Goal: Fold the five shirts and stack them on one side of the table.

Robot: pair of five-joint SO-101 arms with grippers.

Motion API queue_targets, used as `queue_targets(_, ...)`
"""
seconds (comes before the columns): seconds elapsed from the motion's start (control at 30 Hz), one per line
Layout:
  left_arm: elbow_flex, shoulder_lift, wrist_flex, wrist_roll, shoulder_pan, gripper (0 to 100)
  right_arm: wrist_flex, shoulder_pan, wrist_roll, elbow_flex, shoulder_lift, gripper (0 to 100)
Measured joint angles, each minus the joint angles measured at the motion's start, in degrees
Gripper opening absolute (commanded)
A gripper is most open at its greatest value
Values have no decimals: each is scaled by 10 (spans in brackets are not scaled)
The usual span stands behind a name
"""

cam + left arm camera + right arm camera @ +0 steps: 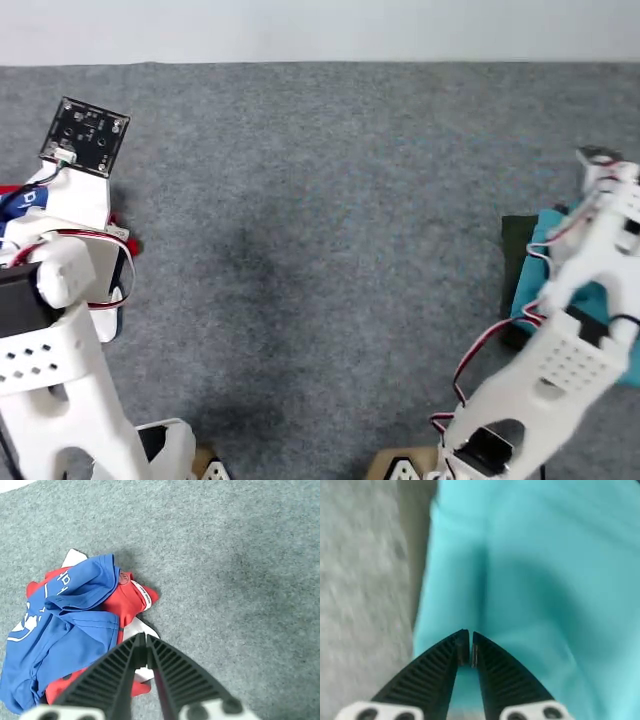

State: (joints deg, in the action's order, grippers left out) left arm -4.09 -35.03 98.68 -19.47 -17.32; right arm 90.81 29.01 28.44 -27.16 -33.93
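Two grippers, and both are drawn together at the tips. The left gripper (146, 639) holds its ribbed black fingers (115, 670) side to side, with a hairline seam between them and nothing seen caught there. Its tips hang over the edge of a crumpled heap. A scrap of white shirt (134, 629) lies right beneath them. A red shirt (131, 599) with a neck label bunches just beyond. A blue shirt (65, 635) with white print sprawls over the red one and covers most of the heap. Whether the tips touch the fabric cannot be told. In the high view this heap sits at the left edge of the table (320, 200), a grey felt-like surface. It is mostly hidden under the left arm (60, 330), with slivers of red and blue showing beside it.

The right gripper (469, 639) is likewise closed to a thin slit, with nothing seen between the fingers. It hangs close over a teal shirt (535, 580) that lies creased, its tips just inside that shirt's edge. A dark green shirt (518, 250) lies under the teal one and sticks out as a narrow strip on the side toward the table's middle. From above, this pair lies at the table's right edge, partly covered by the right arm (560, 360). The two heaps are well apart, with the grey table between them.
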Motion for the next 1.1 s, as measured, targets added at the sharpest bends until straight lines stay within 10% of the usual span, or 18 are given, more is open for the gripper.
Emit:
queue_targets(0.47, 0, 0, 0, 0, 0, 5, 7, -66, -35, 0, 63, 222)
queue_targets(1.1, 0, 0, 0, 0, 0, 5, -91, -25, -38, 0, 32, 158)
